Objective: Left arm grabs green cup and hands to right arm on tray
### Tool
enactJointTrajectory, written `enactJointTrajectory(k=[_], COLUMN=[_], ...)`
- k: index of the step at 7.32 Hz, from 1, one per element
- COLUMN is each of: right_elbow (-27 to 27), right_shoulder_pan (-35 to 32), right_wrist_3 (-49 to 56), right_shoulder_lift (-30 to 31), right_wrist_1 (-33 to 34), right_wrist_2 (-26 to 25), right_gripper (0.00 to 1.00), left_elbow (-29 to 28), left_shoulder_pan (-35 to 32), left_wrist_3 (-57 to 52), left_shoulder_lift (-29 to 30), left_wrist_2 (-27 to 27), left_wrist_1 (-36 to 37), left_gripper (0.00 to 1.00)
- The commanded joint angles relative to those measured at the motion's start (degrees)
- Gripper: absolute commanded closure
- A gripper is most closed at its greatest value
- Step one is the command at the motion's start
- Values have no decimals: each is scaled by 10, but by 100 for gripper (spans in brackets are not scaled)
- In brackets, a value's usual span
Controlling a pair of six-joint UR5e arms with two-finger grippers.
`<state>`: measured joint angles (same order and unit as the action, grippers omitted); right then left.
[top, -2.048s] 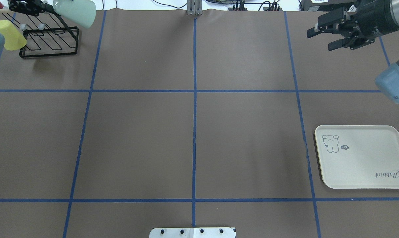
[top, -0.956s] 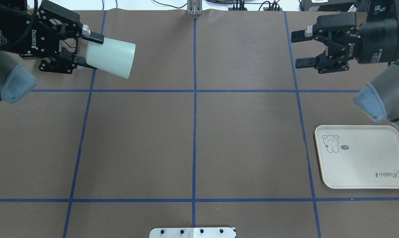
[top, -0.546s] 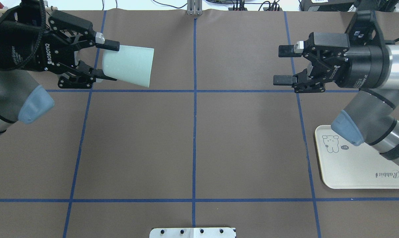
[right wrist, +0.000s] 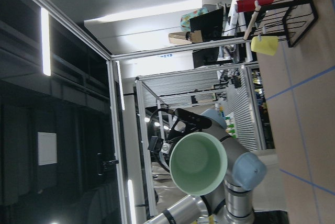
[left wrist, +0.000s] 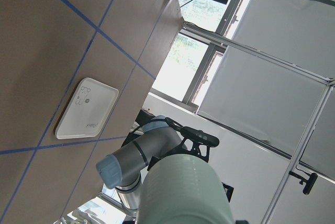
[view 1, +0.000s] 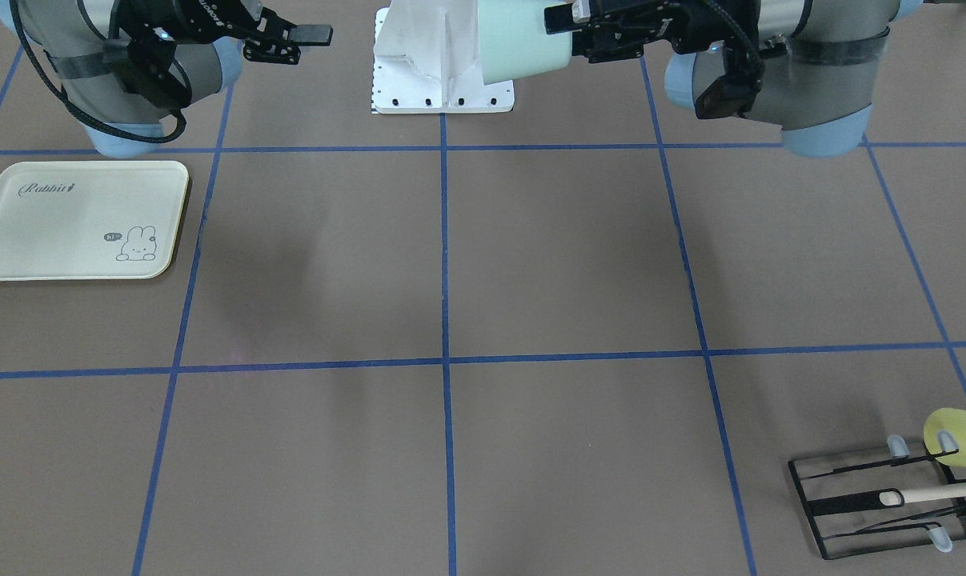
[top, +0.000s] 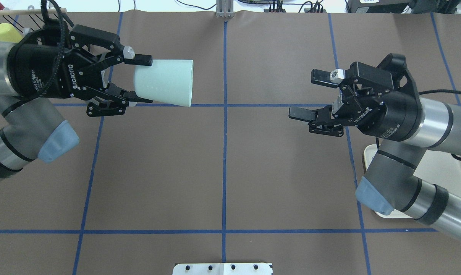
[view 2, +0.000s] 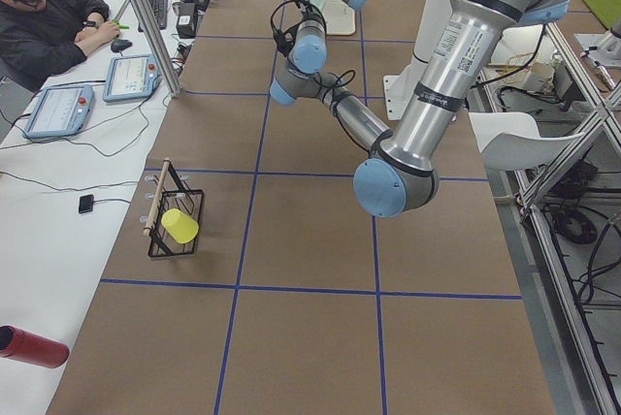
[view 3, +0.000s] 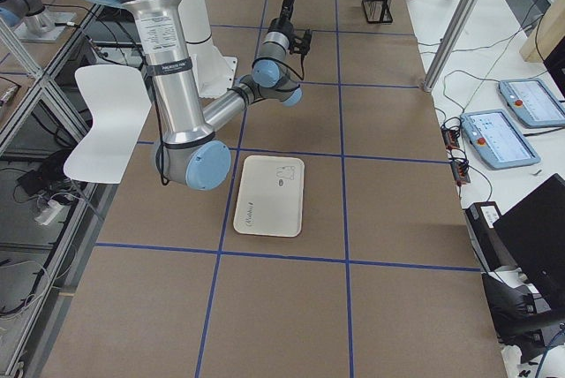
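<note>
My left gripper (top: 143, 80) is shut on the base end of the green cup (top: 167, 82). It holds the cup in the air on its side, mouth toward the table's middle. My right gripper (top: 306, 94) is open and empty, facing the cup across the centre line with a wide gap between them. In the front-facing view the cup (view 1: 523, 40) is at the top and the right gripper (view 1: 294, 44) at the top left. The right wrist view looks into the cup's mouth (right wrist: 199, 164). The tray (view 1: 78, 220) is empty; in the overhead view the right arm covers part of it (top: 444, 172).
A black wire rack (view 1: 883, 496) with a yellow cup (view 1: 963, 438) on it stands at the far corner on my left side. A white base plate (top: 222, 268) lies at the near edge. An operator (view 2: 49, 17) sits beyond the table.
The left gripper has carried the green cup right and nearer. The right gripper has moved left and nearer, still open, and its arm now covers part of the tray.
</note>
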<state>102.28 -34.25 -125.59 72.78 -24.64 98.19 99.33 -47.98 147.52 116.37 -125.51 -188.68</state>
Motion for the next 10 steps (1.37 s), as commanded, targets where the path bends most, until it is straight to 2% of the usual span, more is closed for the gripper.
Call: enactJointTrajectory(k=[1, 3, 5, 10], right_elbow=[1, 0, -1, -6], right_shoulder_pan=[27, 49, 72, 84], right_wrist_3=[-1, 0, 1, 5], right_shoulder_lift=[-5, -27, -53, -99], right_wrist_1=[6, 62, 83, 156], right_wrist_2=[-12, -19, -58, -91], right_gripper=[1, 1, 2, 2], left_elbow=[-7, -7, -8, -8], left_shoulder_pan=[24, 45, 47, 57], left_wrist_3=[-4, -5, -4, -4], left_shoulder_lift=[-1, 0, 0, 2], left_wrist_2=[1, 2, 2, 2], left_wrist_1=[0, 1, 2, 3], left_gripper=[100, 100, 100, 100])
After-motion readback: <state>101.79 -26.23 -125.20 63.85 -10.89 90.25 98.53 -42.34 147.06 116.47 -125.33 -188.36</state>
